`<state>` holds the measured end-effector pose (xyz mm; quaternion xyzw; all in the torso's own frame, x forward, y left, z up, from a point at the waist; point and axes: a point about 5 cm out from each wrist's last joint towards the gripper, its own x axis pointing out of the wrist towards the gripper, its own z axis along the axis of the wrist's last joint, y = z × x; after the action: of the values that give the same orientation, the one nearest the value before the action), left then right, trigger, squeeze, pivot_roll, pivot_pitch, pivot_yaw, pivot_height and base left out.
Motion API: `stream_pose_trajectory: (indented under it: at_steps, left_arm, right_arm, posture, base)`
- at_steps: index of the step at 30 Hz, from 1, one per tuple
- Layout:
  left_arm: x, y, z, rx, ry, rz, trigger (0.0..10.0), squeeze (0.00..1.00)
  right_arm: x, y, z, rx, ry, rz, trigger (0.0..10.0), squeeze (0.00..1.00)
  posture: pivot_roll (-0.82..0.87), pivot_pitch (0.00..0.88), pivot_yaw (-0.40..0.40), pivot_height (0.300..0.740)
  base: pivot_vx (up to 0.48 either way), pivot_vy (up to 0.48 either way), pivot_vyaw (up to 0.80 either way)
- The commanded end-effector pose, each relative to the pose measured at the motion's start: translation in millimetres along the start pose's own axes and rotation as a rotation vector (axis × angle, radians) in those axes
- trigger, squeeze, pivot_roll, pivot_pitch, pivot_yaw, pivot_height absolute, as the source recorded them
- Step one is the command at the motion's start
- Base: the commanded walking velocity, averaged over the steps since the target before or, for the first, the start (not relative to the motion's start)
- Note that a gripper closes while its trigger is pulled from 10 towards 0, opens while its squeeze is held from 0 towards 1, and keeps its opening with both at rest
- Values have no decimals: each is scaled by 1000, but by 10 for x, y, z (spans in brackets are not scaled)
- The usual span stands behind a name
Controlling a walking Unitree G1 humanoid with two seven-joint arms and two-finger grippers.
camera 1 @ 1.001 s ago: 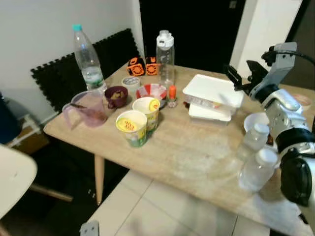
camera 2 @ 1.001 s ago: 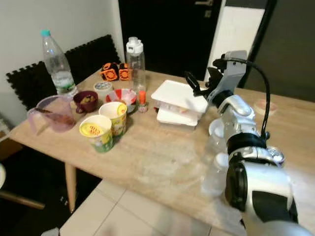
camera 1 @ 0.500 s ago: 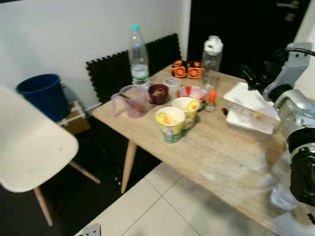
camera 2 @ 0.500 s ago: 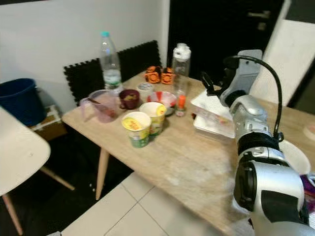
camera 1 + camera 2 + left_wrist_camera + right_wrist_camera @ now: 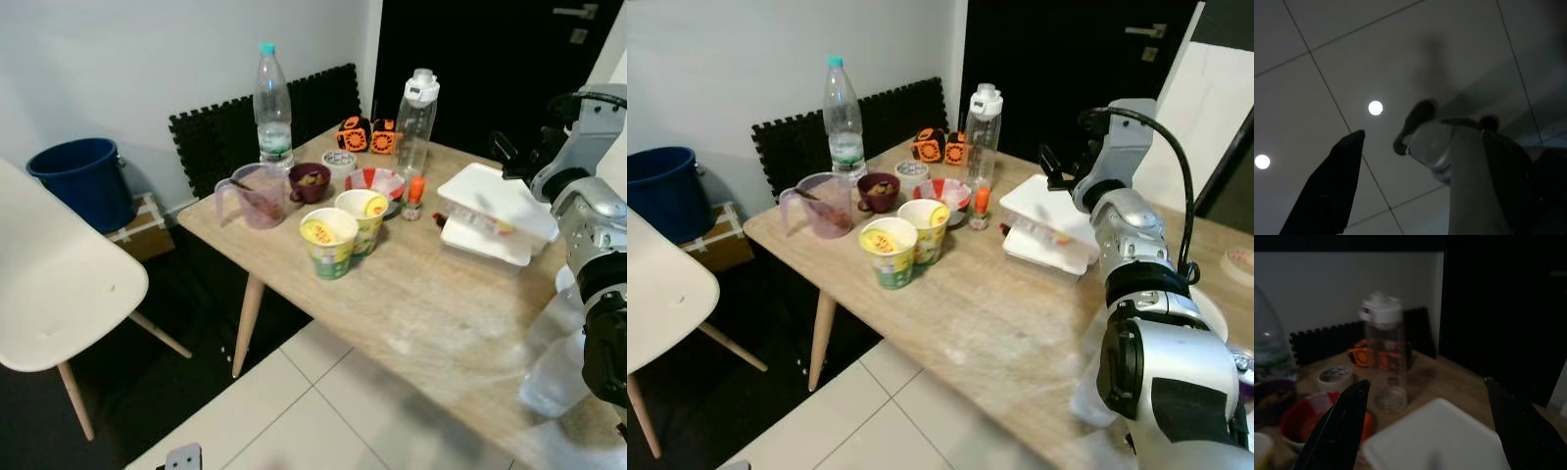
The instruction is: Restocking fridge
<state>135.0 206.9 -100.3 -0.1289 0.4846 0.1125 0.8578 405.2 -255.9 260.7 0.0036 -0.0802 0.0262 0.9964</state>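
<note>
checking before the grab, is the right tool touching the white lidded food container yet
Apart. In the right wrist view the right tool's open black fingers flank the white lidded food container.

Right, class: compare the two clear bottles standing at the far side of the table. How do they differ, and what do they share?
The water bottle has a small teal cap; the sports bottle has a chunky white lid. The water bottle carries a label band and narrows to a thin neck; the sports bottle has straight sides. The water bottle stands behind the purple jug, the sports bottle beside the orange cubes. Both are clear and upright.
</note>
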Motion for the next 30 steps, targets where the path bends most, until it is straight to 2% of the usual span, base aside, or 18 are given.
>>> stream_pose_trajectory:
  at_steps: [1, 10, 13, 17, 20, 23, 26, 30]
  left_arm:
    - [-6, 11, -36, 8, 17, 5, 10000, 0]
    - [-8, 13, -47, -10, 16, 12, 10000, 0]
    - [-9, 20, -50, -8, 17, 15, 10000, 0]
    - [-10, 17, -53, -1, 18, 7, 10000, 0]
    - [-11, 17, -64, 19, 28, 6, 10000, 0]
    - [-12, 25, -67, 9, 27, 16, 10000, 0]
    - [-14, 45, -56, -6, 18, 32, 10000, 0]
    - [-15, 53, -59, -3, 20, 35, 10000, 0]
  right_arm:
    - [-13, -43, -29, 1, 31, -20, 10000, 0]
    - [-23, -71, -69, 39, 82, -25, 10000, 0]
    - [-12, -23, -108, 121, 116, 6, 10000, 0]
    - [-2, 23, -132, 161, 136, 29, 10000, 0]
    - [3, 73, -178, 264, 154, 43, 10000, 0]
    - [3, 97, -202, 294, 161, 52, 10000, 0]
    - [-18, 112, -289, 385, 185, 39, 10000, 0]
    - [-32, 103, -337, 420, 207, 11, 10000, 0]
  posture:
    - [-35, 0, -14, 740]
    - [-38, 0, -15, 740]
    - [-38, 0, -15, 740]
    - [-39, 0, -16, 740]
    - [-39, 0, -16, 740]
    - [-39, 0, -16, 740]
    - [-38, 0, -16, 740]
    - [-38, 0, -16, 740]
  base:
    - [0, -390, 0]
    - [0, -43, 0]
    - [0, 0, 0]
    - [0, 0, 0]
    - [0, -416, 0]
    - [0, -461, 0]
    - [0, 0, 0]
    - [0, 0, 0]
